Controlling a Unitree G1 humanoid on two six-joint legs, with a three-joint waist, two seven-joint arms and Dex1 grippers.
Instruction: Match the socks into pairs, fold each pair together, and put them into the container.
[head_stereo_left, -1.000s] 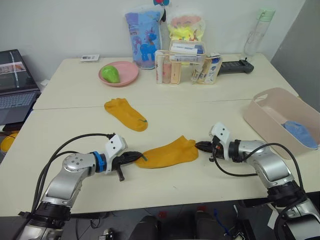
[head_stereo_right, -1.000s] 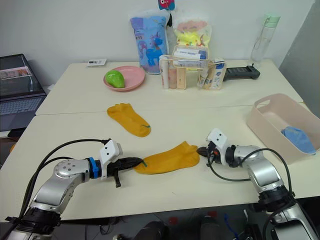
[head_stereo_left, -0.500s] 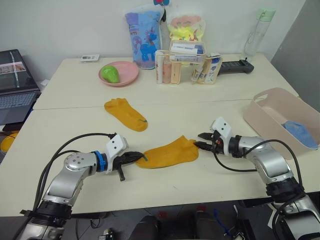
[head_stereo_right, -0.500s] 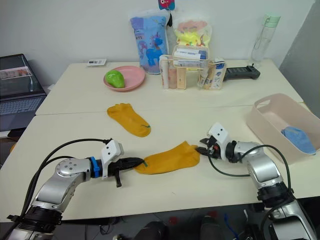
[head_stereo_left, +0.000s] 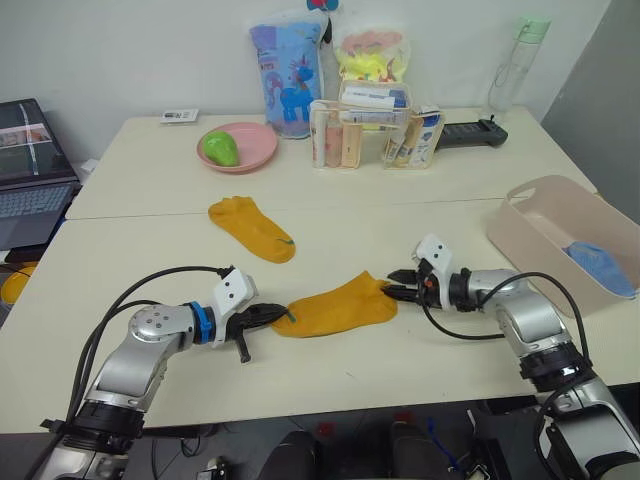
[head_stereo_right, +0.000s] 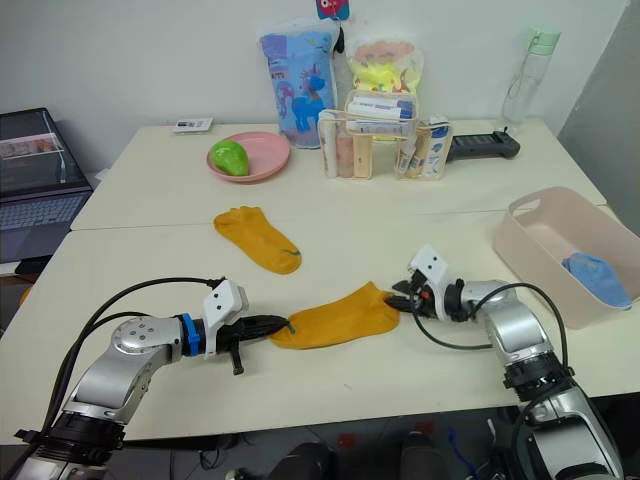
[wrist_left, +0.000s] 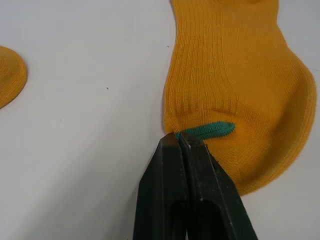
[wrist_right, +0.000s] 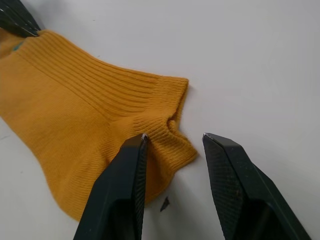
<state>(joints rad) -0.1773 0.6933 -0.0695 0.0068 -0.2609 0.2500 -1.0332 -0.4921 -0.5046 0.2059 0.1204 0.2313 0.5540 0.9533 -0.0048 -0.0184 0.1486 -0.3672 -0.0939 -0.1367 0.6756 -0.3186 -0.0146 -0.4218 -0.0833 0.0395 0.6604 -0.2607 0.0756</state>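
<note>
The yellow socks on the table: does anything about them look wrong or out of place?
Nothing is damaged. The two yellow socks lie apart, not yet paired: the near sock is stretched between the left hand, shut on its green tab, and the open right hand at its cuff. The far sock lies flat, alone.

The left arm reaches in low from the near left, its silver forearm angled toward the middle of the table, a blue ring at the wrist and a white block above it. The left tool (head_stereo_left: 272, 316) lies almost level with the table, its two black fingers (wrist_left: 176, 200) pressed flat together with no gap, their tips at the green tab on the edge of the mustard yellow knit sock (head_stereo_left: 335, 304). The right arm comes in from the near right, elbow bent, forearm pointing left. The right tool (wrist_right: 172, 145) is parted, one finger (wrist_right: 122, 190) resting on the sock's ribbed cuff, the other over bare table.
</note>
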